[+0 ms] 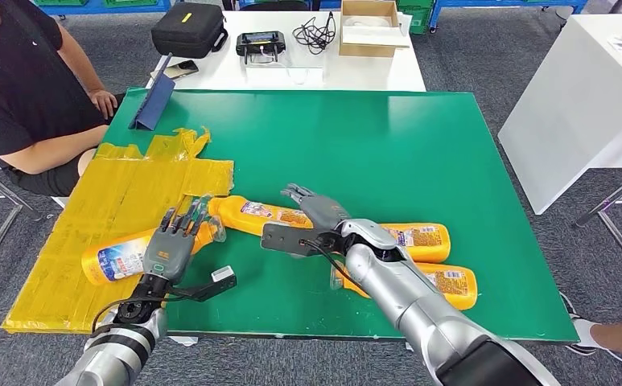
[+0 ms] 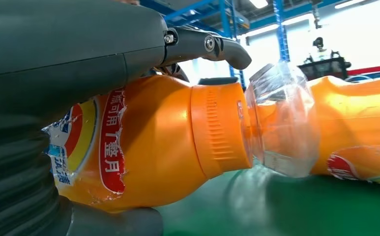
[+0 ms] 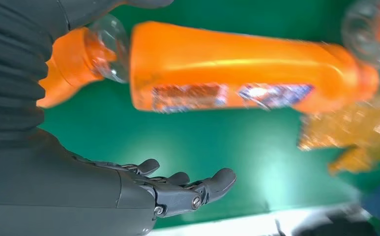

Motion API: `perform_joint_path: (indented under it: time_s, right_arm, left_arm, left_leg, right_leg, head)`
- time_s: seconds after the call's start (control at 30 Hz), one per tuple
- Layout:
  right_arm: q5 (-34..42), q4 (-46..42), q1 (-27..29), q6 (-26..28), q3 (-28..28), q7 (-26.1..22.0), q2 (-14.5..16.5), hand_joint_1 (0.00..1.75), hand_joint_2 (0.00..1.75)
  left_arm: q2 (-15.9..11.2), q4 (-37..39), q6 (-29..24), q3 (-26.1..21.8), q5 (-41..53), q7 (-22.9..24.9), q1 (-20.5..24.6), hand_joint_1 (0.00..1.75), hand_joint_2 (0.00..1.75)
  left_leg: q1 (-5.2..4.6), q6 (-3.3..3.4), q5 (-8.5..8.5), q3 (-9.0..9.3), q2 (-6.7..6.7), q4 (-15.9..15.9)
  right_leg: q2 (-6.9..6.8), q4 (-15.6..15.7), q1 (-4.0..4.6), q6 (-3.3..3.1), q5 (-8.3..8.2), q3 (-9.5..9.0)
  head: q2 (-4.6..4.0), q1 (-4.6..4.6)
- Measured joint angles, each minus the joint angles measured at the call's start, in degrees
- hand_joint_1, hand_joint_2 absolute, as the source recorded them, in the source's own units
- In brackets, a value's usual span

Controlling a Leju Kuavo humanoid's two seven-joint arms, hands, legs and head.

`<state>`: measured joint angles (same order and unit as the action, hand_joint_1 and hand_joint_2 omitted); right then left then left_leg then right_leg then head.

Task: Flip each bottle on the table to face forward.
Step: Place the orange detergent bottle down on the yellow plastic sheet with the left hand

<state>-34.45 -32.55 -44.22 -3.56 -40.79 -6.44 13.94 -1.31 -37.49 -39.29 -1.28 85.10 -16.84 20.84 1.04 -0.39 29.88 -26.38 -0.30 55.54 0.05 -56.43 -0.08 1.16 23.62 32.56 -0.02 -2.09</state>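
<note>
Four bottles lie on their sides on the table [image 1: 420, 145], all toward its near edge. The leftmost bottle [image 1: 118, 259] rests on the taped patch [image 1: 130, 201] that covers the table's left side, under the left hand [image 1: 170, 245]. Just right of it lies a second bottle [image 1: 263, 215], the two meeting end to end. The right hand [image 1: 317, 207] is above that second bottle's right end. Further right a third bottle [image 1: 418, 238] lies, with a fourth bottle [image 1: 451, 283] just in front of it, nearer the near edge. A tablet [image 1: 153, 103] stands at the far left corner.
</note>
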Motion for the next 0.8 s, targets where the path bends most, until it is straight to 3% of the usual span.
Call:
perform_joint_path:
  time_s: [0.27, 0.4, 0.5, 0.63, 0.7, 0.8]
  right_arm:
    - [0.5, 6.9, -1.9, -0.5, 1.2, 1.7, 0.6, 0.00, 1.75]
    - [0.3, 8.6, -2.1, -0.4, 1.6, 2.2, 0.8, 0.00, 1.75]
    - [0.3, 9.5, -2.2, -0.3, 1.8, 2.3, 1.0, 0.00, 1.75]
    - [0.2, 10.0, -2.2, -0.3, 1.8, 2.3, 1.1, 0.00, 1.75]
    - [0.2, 10.3, -2.2, -0.1, 1.8, 2.3, 1.1, 0.00, 1.75]
    - [-0.2, 10.7, -2.2, 1.2, 2.3, 2.9, 1.2, 0.00, 1.75]
  left_arm:
    - [-0.4, 1.4, 10.0, 0.5, -20.2, -19.5, 2.0, 0.00, 1.75]
    - [-0.8, -1.4, 17.4, 2.6, -32.8, -22.9, 0.8, 0.00, 1.75]
    - [-1.3, -3.7, 19.2, 4.8, -36.2, -23.2, -0.1, 0.00, 1.75]
    - [-1.6, -5.1, 19.7, 6.0, -37.1, -23.3, -0.7, 0.00, 0.00]
    - [-2.1, -6.4, 21.9, 7.0, -41.9, -23.3, -1.0, 0.00, 0.00]
    - [-3.8, -11.6, 29.5, 10.1, -60.0, -23.3, -2.3, 0.00, 0.00]
  left_leg:
    - [0.00, 0.02, -0.03, -0.02, 0.02, 0.0]
    - [0.00, 0.02, -0.03, -0.12, 0.04, 0.0]
    - [0.00, 0.02, -0.03, -0.25, 0.06, 0.0]
    - [0.00, 0.02, -0.02, -0.30, 0.06, 0.0]
    - [0.01, 0.02, -0.02, -0.32, 0.06, 0.0]
    - [0.01, 0.02, -0.03, -0.34, 0.07, 0.0]
  right_leg:
    - [-0.01, 0.0, 0.00, 0.00, 0.00, 0.01]
    - [0.00, 0.0, 0.01, 0.01, 0.00, 0.14]
    - [0.00, 0.0, 0.01, 0.01, 0.00, 0.28]
    - [0.00, 0.0, 0.01, 0.01, 0.00, 0.34]
    - [0.01, 0.0, 0.02, 0.01, 0.00, 0.35]
    - [0.04, 0.0, 0.03, 0.00, 0.00, 0.39]
  head:
    - [0.00, 0.01]
    - [0.00, 0.02]
    - [0.00, 0.01]
    - [0.00, 0.01]
    - [0.00, 0.02]
    - [0.00, 0.01]
